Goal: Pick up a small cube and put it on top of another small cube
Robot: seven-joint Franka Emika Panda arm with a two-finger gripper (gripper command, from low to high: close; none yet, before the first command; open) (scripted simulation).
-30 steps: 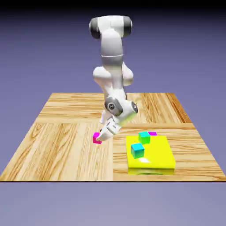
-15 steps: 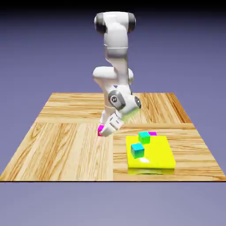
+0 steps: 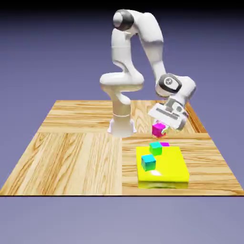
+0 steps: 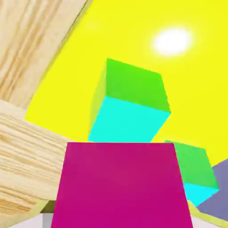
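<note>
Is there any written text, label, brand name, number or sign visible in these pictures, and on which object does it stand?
None: no text, number or sign can be read in either view.
The small cube held in the gripper has plain magenta faces.
The two teal cubes are plain.
The yellow block shows only a bright highlight.
The wooden table shows grain only.
The white arm carries no visible marking.

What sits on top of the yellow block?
Two teal cubes rest on the yellow block. A purplish cube peeks from behind the rear teal one; its base is hidden. The pink cube hangs above in the gripper, not touching.
</note>
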